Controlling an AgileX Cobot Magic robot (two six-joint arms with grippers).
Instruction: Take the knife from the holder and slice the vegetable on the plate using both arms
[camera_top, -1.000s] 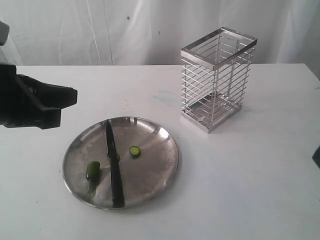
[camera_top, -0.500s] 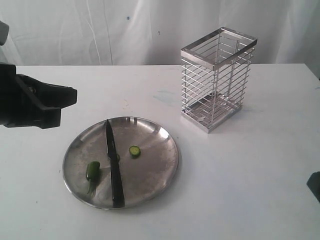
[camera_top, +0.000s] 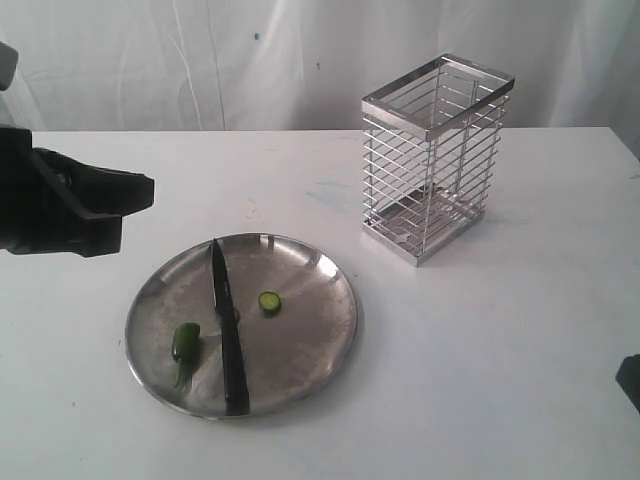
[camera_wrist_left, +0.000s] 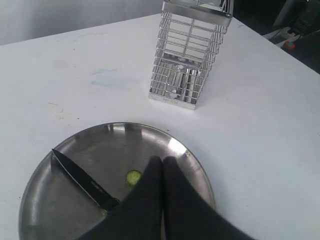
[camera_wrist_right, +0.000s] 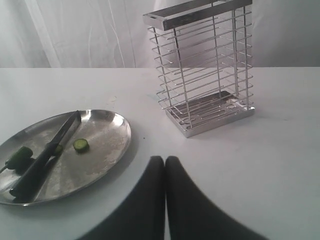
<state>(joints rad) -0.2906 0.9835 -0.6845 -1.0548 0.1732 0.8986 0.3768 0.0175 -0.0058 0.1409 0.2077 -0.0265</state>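
Steel plate (camera_top: 305, 330) on white bench (camera_top: 500, 350); black knife (camera_top: 228, 330) lies flat across it. Wire holder (camera_top: 435, 160) stands well apart. Green pepper (camera_top: 185, 342) sits beside the handle, one cut slice (camera_top: 269, 301) across the blade. Left fingers (camera_wrist_left: 147, 200) pressed together, holding nothing; right fingers (camera_wrist_right: 182, 200) likewise.
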